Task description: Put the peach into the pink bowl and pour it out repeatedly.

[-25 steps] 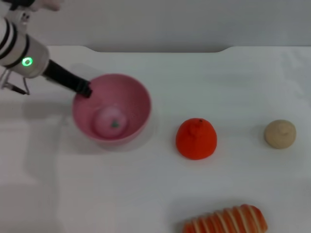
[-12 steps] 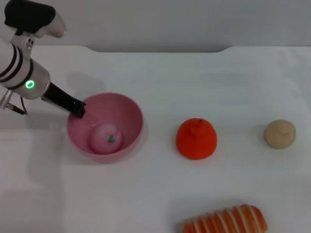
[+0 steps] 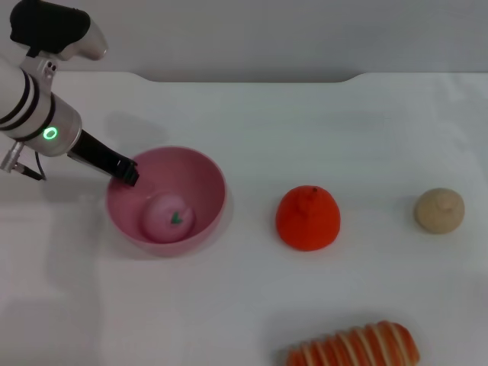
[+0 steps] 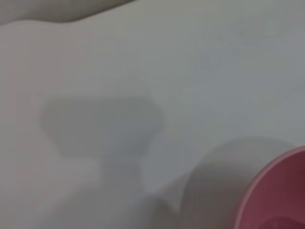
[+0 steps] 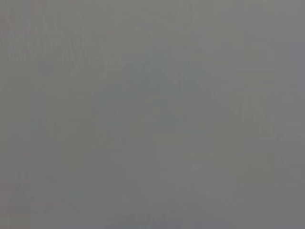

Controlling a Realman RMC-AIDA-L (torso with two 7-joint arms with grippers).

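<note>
On the white table [image 3: 252, 305], at about nine o'clock, the pink bowl [image 3: 206, 171] sits upright with the peach [image 3: 168, 217] resting inside it. At the bowl's ten o'clock rim, the left gripper [image 3: 128, 172] is clamped on the bowl's edge. An orange-red fruit [image 3: 307, 218] lies near the table's centre.

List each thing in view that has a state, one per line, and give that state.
Pink bowl: upright on the table, left gripper on its rim.
Peach: inside the bowl, stem mark up.
Orange fruit: loose on the table, untouched.
Beige ball: loose on the table, far right.
Striped bread: lying at the near edge.
Right gripper: not in view.
</note>
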